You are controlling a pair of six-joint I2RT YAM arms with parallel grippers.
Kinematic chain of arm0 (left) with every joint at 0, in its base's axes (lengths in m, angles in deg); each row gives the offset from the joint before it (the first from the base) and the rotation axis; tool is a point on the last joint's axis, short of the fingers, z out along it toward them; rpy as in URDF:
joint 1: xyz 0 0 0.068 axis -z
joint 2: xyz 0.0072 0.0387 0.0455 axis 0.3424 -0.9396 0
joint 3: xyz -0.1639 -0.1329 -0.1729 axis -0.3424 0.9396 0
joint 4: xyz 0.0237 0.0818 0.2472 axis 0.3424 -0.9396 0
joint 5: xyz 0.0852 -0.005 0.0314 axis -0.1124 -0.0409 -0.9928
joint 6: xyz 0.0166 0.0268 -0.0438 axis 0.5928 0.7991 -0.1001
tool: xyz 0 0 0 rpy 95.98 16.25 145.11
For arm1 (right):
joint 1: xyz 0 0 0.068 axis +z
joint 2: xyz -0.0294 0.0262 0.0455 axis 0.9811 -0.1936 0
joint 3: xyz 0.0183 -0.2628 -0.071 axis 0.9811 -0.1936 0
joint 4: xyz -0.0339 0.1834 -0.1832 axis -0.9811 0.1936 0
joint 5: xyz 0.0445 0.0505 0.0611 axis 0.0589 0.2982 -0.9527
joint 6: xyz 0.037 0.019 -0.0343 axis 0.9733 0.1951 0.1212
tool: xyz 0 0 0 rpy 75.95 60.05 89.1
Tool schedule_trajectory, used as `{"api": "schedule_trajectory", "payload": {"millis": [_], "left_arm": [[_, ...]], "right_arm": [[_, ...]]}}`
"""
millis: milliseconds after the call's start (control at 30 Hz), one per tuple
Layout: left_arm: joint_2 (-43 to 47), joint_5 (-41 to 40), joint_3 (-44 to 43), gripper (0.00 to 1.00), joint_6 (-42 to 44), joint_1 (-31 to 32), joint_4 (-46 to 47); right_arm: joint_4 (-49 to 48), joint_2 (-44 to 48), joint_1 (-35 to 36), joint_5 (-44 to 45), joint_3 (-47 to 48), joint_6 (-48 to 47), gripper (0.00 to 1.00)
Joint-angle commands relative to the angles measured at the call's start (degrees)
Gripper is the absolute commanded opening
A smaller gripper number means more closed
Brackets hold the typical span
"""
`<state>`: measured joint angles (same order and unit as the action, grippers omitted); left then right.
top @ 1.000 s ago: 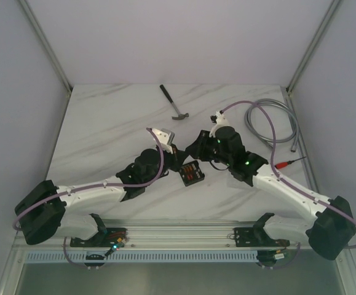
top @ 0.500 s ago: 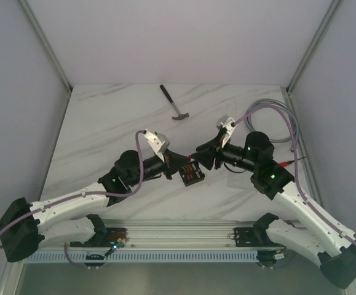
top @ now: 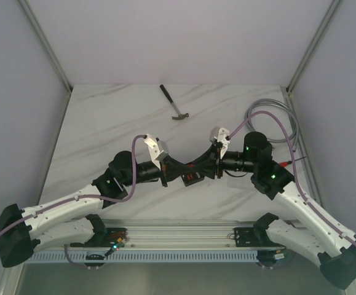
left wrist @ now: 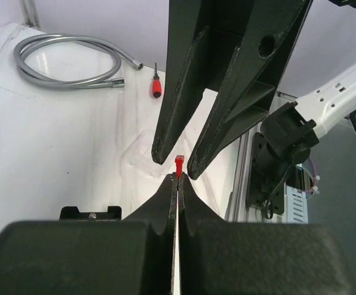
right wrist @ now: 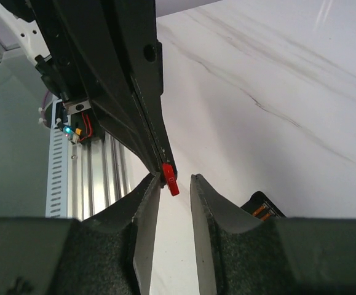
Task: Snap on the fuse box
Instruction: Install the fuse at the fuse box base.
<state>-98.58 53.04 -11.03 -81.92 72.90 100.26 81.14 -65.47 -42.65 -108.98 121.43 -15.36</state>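
Enclosure: plain pale back wall (top: 178, 37) at 12 o'clock, matching side walls at 9 (top: 11, 92) and 3 o'clock (top: 350, 92), aluminium frame posts at 11 (top: 45, 44) and 1 o'clock (top: 313, 44). Work surface is a white marble-pattern table (top: 104, 123), with an aluminium rail (top: 184, 233) along its 6 o'clock edge. Lighting even and diffuse, shadows soft.

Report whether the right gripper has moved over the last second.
Yes. The right gripper has shifted toward the table's near edge, farther from the hammer.

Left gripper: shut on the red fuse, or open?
Shut on it. The left gripper pinches the red fuse at its closed fingertips; the right gripper stands open around it.
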Motion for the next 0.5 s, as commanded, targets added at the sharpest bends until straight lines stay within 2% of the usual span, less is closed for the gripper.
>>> {"api": "schedule_trajectory", "payload": {"millis": [0,233,367,467], "left_arm": [[0.63,4.83,-0.35,0.00,1.31,-0.32,0.40],[0.13,7.76,-0.54,0.00,1.32,-0.36,0.88],[-0.12,8.00,-0.53,0.00,1.14,-0.42,1.08],[0.06,6.05,-0.37,0.02,1.05,-0.44,0.87]], "right_arm": [[0.41,1.20,-0.57,-4.47,1.99,-2.63,0.31],[0.36,1.05,-0.91,-7.30,1.99,-2.87,0.18],[0.49,0.40,-0.95,-8.50,1.99,-3.02,0.00],[0.71,-0.03,-0.98,-8.46,1.83,-3.32,0.00]]}}
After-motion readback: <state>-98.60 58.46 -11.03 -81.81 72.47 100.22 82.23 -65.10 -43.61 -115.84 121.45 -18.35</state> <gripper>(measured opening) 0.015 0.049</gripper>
